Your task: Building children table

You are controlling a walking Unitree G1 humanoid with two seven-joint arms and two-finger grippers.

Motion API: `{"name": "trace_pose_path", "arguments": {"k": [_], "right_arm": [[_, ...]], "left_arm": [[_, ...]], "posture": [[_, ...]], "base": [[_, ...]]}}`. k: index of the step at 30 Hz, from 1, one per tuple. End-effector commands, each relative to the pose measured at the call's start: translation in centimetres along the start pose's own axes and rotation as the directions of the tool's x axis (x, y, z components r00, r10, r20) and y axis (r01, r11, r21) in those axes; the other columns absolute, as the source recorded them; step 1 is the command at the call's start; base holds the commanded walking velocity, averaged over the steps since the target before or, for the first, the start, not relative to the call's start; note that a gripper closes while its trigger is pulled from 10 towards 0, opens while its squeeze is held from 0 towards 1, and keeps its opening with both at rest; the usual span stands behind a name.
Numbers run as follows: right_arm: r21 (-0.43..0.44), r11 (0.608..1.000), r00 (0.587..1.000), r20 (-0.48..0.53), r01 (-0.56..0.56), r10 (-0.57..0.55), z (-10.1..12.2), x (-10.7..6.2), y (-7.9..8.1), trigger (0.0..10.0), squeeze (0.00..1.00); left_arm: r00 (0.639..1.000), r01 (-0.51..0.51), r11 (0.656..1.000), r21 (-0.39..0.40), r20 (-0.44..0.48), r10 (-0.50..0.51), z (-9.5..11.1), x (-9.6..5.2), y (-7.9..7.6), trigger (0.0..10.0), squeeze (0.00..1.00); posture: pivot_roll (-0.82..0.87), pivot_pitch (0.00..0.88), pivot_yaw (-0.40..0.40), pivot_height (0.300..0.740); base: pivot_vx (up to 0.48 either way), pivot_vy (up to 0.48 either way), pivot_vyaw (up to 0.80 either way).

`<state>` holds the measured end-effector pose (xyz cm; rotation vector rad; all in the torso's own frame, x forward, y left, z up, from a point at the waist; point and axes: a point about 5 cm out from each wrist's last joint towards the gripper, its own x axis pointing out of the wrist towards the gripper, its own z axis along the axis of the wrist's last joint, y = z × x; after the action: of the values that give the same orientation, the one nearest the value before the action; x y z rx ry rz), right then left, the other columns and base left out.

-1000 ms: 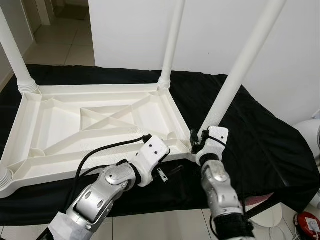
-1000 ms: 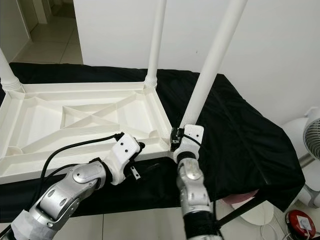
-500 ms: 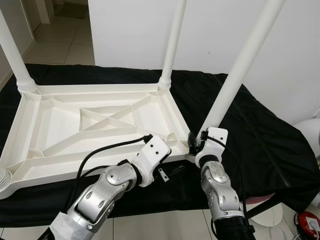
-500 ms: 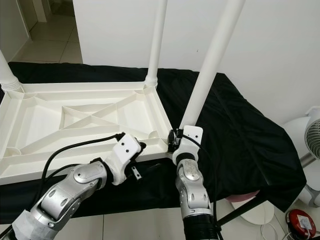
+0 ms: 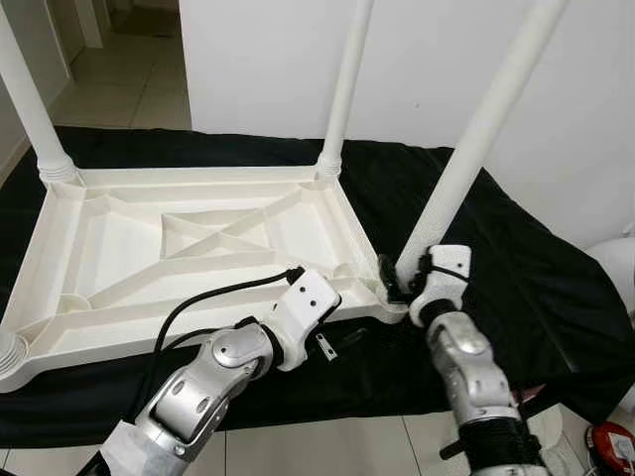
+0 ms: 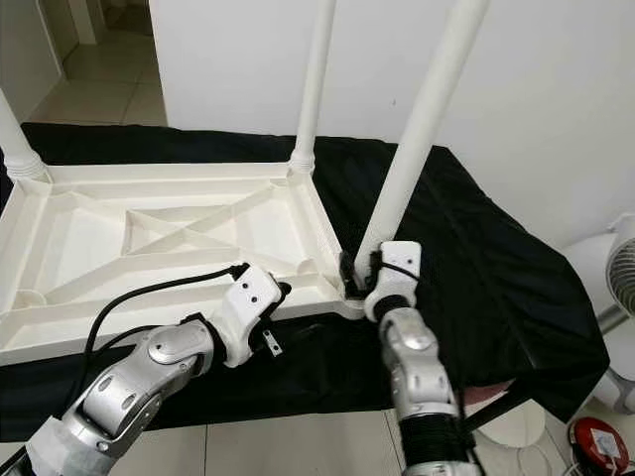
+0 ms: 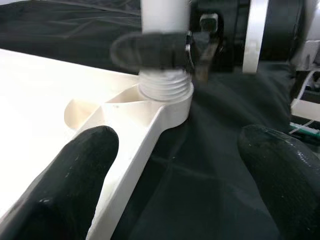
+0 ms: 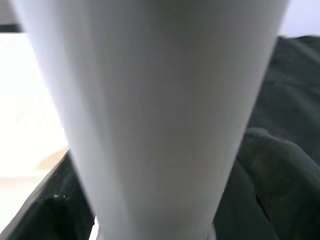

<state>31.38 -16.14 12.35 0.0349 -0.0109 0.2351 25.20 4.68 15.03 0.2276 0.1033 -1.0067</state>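
A black cloth [image 5: 516, 268] covers the counter, and on it the white children's table top [image 5: 189, 248] lies upside down, ribs showing. Legs stand at its 10, 1 and 4 o'clock corners, and a threaded stub shows at 8 o'clock. The near-right leg [image 5: 476, 134] rises tilted from its threaded socket [image 7: 165, 90] at 4 o'clock.

The right hand [image 5: 399, 283] grips this leg just above the socket, its fingers closed around the tube. Compared with half a second ago, the right wrist and forearm have swung out toward 4 o'clock while the grip stays at the leg's base. I judge this a twist of the leg, screwing it home; the leg looks nearly seated.

The left hand [image 7: 175, 180] hovers open by the top's near edge at 5 o'clock, one finger [image 7: 65, 185] over the rim, holding nothing, hardly moved since then.
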Motion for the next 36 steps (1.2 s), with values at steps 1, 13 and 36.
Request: {"name": "trace_pose_path", "arguments": {"k": [1,13,36], "right_arm": [[-0.002,0.998,0.998,0.006,-0.065,0.065,0.1,0.1,-0.2,10.0,0.00],[-0.082,0.911,0.915,-0.042,-0.404,0.401,-0.3,0.8,-0.1,10.0,0.00],[-0.078,0.881,0.878,-0.158,-0.467,0.451,-2.6,0.7,-1.2,10.0,0.00]], "left_arm": [[0.998,0.055,0.998,0.003,-0.015,-0.055,-0.1,0.1,-0.2,10.0,0.00],[0.998,0.060,0.998,0.010,-0.012,-0.060,0.2,0.2,0.0,10.0,0.00],[0.997,0.071,0.997,0.017,-0.012,-0.070,0.3,0.4,0.0,10.0,0.00]], "posture": [[0.02,0.000,-0.111,0.740],[0.02,0.000,-0.096,0.740],[0.01,0.000,-0.088,0.740]], "base": [[0.000,0.000,0.00],[0.000,0.000,0.00],[0.000,0.000,0.00]]}}
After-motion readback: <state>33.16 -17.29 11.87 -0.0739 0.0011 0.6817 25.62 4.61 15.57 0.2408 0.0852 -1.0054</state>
